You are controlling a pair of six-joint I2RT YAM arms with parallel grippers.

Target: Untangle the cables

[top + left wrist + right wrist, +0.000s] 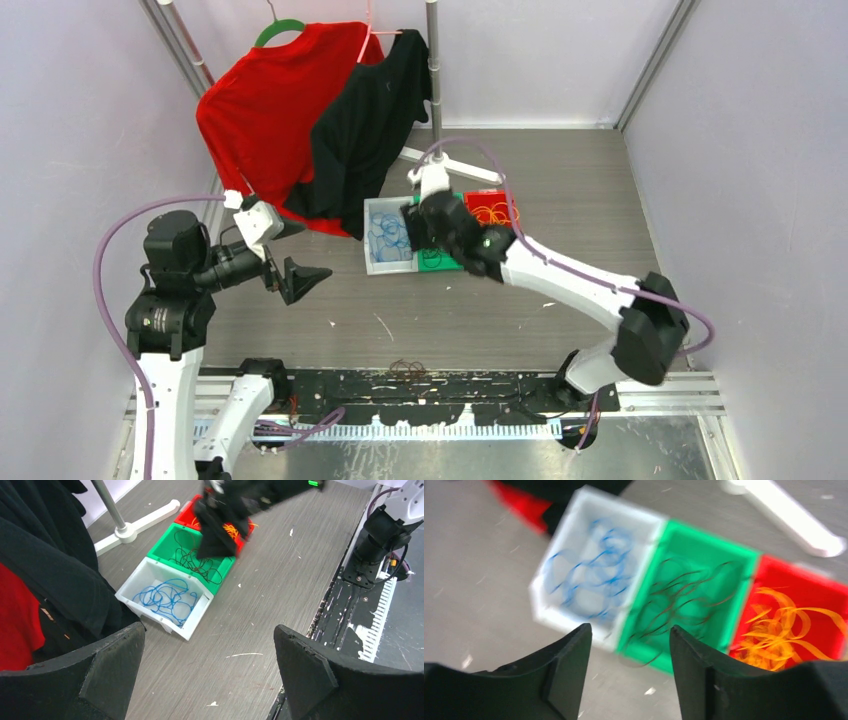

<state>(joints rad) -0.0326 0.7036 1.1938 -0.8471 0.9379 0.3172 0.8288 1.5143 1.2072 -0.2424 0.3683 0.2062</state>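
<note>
Three small open plastic bins sit touching in a row at the middle of the top view. The white bin, leftmost, holds the thin blue looped cables. The green bin in the middle holds dark brown-black cables, with one loop hanging over its lower rim. The red bin, rightmost, holds the yellow-orange cables. Each colour lies in its own bin, apart from the others, except for a dark brown bundle lying outside the bins at the front edge of the table.

Your right gripper hangs above the wall where the white and green bins meet, its black fingers spread with nothing between them. Your left gripper sits at the left of the top view, well apart from the bins, jaws wide and empty.

A red shirt and a black shirt hang on hangers at the upper left of that view.
</note>
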